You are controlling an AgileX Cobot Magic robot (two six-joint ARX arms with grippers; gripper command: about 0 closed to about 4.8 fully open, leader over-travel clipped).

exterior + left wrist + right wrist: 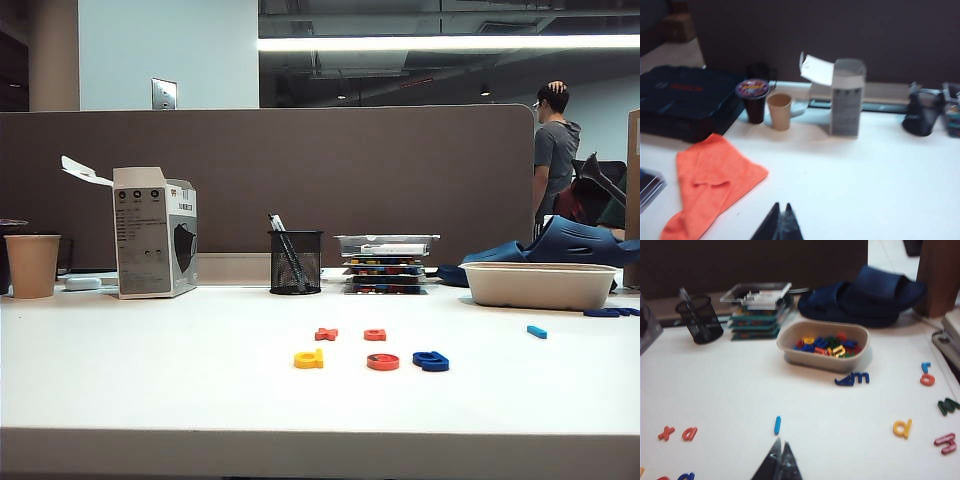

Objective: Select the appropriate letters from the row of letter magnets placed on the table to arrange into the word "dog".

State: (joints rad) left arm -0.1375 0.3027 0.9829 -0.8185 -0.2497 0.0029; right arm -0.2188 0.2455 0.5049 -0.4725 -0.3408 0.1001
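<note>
table: white top [150,370], pale front edge along the near side, wide bare stretches left and right of the letters.
front row: yellow letter [309,359], red ring letter [383,362], dark blue letter [431,361], side by side but apart, mid-table.
back row: cross-shaped letter [326,333] and red-orange letter [375,334], just behind.
light blue bar: [537,331], well apart to the right, near the tray [538,285].
left gripper: [781,225], tips together, above bare table beside the orange cloth [710,175].
right gripper: [780,462], tips together, nothing held, near the bar [777,424].

Exterior low, table-level, wrists angled down, sharing pen cup [296,262]
</note>
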